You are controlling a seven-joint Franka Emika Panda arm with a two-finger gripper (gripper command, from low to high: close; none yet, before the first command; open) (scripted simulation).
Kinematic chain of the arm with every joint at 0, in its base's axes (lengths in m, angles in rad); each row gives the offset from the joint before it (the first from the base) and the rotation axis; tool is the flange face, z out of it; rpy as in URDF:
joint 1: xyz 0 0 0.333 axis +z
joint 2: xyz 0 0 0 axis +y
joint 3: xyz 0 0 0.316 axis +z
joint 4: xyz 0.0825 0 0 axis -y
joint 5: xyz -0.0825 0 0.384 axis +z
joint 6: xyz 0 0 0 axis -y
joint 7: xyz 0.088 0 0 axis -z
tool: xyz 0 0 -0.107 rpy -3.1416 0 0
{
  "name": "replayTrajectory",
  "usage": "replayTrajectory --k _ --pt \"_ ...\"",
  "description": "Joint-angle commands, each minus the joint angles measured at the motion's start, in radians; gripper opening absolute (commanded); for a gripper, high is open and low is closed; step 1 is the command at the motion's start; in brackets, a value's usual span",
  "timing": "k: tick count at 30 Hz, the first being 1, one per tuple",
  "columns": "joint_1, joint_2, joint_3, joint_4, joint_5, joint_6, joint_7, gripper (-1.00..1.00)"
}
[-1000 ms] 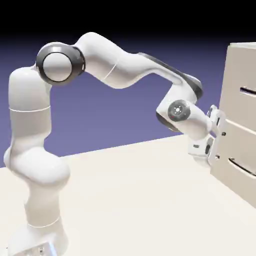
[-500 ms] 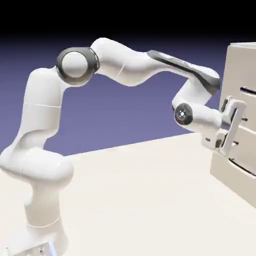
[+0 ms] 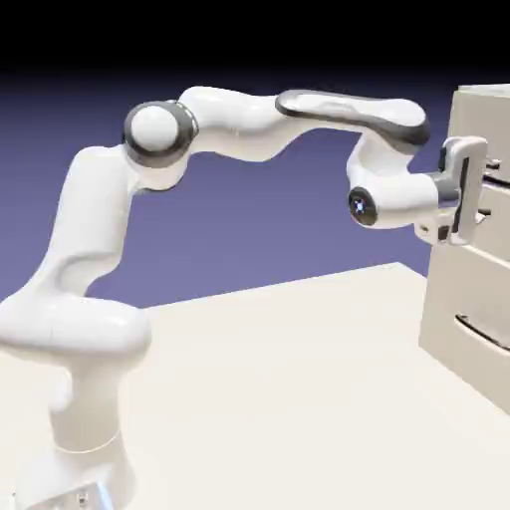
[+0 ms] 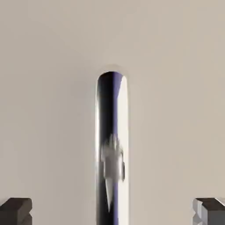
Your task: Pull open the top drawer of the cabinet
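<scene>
The cream-white cabinet (image 3: 468, 319) stands at the exterior view's right. Its top drawer (image 3: 498, 227) is flush with the front, and its dark bar handle (image 3: 495, 175) shows just beyond my hand. My gripper (image 3: 476, 189) points level at that handle, close to the drawer front. In the hand view the drawer front (image 4: 48, 88) fills the picture. The shiny handle (image 4: 112, 132) runs down the middle between my gripper (image 4: 112, 211) tips. The two grey fingertips (image 4: 15, 210) sit far apart at the bottom corners, open, and neither touches the bar.
The lower drawer (image 3: 468, 344) with a like handle (image 3: 483, 334) sits below my hand. The pale table (image 3: 279, 379) spreads in front of the cabinet, and the arm's base (image 3: 85, 438) stands at the lower left.
The hand has risen from the seam between the drawers to the top drawer's handle, and the wrist has levelled out. The jaws stayed open.
</scene>
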Motion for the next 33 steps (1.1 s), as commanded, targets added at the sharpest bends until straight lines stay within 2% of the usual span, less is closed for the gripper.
replayTrajectory --k 1,4,5,11,22,33 --pt "-0.028 0.024 0.016 0.036 -0.007 0.008 0.024 0.0" --pt "-0.101 0.084 0.058 0.13 -0.024 0.028 0.085 0.0" --pt "-0.101 0.084 0.058 0.13 -0.024 0.028 0.085 -1.0" --pt "0.037 -0.026 -0.023 -0.051 0.01 -0.015 -0.025 -1.0" --pt "0.428 -0.251 -0.318 -0.367 0.057 -0.055 -0.256 -1.0" --pt "0.822 -0.214 -0.705 -0.571 0.038 -0.105 -0.228 -1.0"
